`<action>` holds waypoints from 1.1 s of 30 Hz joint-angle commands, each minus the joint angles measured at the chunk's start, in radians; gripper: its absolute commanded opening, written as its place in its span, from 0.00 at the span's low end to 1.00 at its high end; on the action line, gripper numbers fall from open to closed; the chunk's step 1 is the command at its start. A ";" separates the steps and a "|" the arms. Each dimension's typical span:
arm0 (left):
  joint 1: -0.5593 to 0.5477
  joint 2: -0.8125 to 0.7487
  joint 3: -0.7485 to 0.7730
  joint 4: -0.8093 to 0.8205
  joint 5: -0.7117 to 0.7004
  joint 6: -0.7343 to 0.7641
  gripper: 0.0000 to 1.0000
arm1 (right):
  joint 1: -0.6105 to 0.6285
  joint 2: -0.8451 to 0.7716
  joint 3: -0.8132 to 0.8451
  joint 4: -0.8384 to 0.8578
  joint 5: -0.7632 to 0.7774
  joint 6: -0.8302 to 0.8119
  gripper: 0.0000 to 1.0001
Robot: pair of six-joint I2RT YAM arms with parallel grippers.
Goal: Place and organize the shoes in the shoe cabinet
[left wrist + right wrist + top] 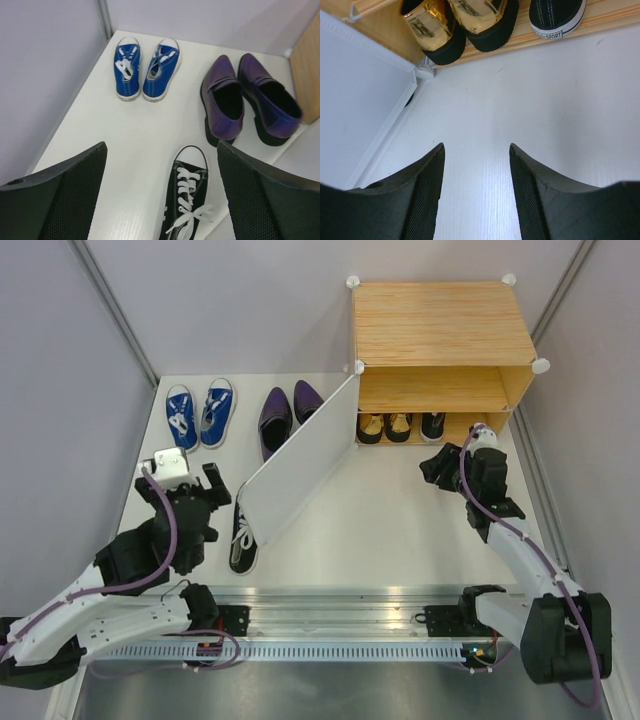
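The shoe cabinet [440, 325] stands at the back right with its white door [300, 460] swung open. On its lower shelf sit the gold shoes [385, 426] [427, 25] and one black shoe [433, 425] [555, 17]. My right gripper [450, 462] [476, 146] hovers just in front of that shelf, open and holding nothing. The blue sneakers [200, 413] [145, 67] and the purple shoes [288, 412] [250, 97] stand on the floor at the back left. A second black shoe [243, 540] [187, 200] lies beside the door. Above it my left gripper [190, 485] [161, 146] is wide open and empty.
The open door runs diagonally across the middle of the floor, between the two arms. Grey walls close in the left and right sides. A metal rail [330, 625] with the arm bases runs along the near edge. The cabinet's upper shelf [430, 385] holds no shoes.
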State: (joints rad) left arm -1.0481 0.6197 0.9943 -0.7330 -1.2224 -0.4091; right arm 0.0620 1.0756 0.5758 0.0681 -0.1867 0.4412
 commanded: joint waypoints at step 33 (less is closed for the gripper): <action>0.259 0.432 0.070 -0.187 0.666 -0.098 1.00 | 0.002 -0.155 -0.119 0.032 -0.149 0.045 0.64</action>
State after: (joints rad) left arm -0.8379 0.9428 1.0039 -0.8036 -0.5621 -0.4484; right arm 0.0624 0.9466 0.4702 0.0536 -0.3088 0.4774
